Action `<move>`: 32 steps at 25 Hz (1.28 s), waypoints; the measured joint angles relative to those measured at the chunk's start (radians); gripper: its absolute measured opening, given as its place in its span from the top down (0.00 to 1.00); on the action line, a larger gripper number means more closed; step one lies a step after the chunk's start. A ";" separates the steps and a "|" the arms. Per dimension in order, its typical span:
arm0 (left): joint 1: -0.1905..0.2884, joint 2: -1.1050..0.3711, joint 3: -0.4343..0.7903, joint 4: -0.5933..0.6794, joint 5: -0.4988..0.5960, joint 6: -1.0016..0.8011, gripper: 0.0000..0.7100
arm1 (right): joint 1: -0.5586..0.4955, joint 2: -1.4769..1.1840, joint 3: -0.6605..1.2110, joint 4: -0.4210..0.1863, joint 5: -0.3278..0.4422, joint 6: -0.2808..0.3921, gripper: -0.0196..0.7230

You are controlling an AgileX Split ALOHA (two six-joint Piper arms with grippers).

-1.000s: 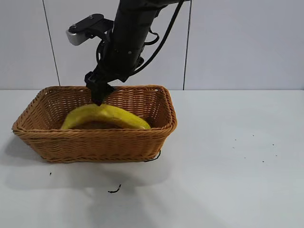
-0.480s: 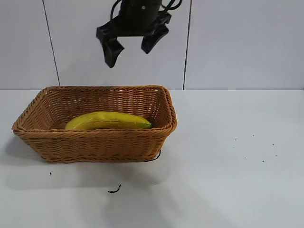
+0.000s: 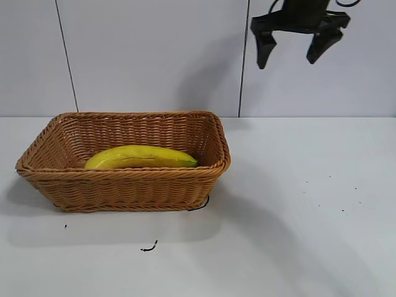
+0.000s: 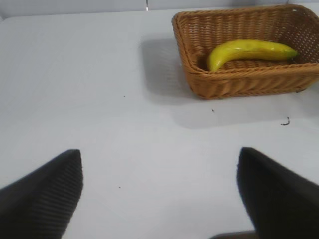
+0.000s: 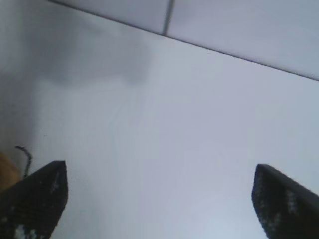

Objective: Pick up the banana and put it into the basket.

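Note:
The yellow banana (image 3: 139, 156) lies lengthwise inside the wicker basket (image 3: 124, 179) on the left half of the white table. Nothing holds it. My right gripper (image 3: 286, 60) is open and empty, high up near the back wall and well to the right of the basket. In the right wrist view its fingers (image 5: 35, 199) stand wide apart over bare table. My left gripper (image 4: 158, 151) does not show in the exterior view. It is open and empty, far from the basket (image 4: 239, 84), and its wrist view shows the banana (image 4: 249, 50) in the basket.
A small dark scrap (image 3: 148, 248) lies on the table in front of the basket, also in the left wrist view (image 4: 285, 121). A few dark specks (image 3: 342, 210) dot the right side. A white panelled wall (image 3: 154, 55) stands behind the table.
The right gripper let go of the banana, rose out of the basket and swung right along the wall. The banana settled flat in the basket.

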 joint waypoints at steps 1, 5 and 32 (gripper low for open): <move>0.000 0.000 0.000 0.000 0.000 0.000 0.11 | -0.027 0.000 0.000 0.001 0.000 0.000 0.05; 0.000 0.000 0.000 0.000 0.000 0.000 0.11 | -0.106 0.000 0.000 0.022 0.000 0.000 0.05; 0.000 0.000 0.000 0.000 0.000 0.000 0.11 | -0.131 -0.956 1.392 0.102 0.007 -0.079 0.05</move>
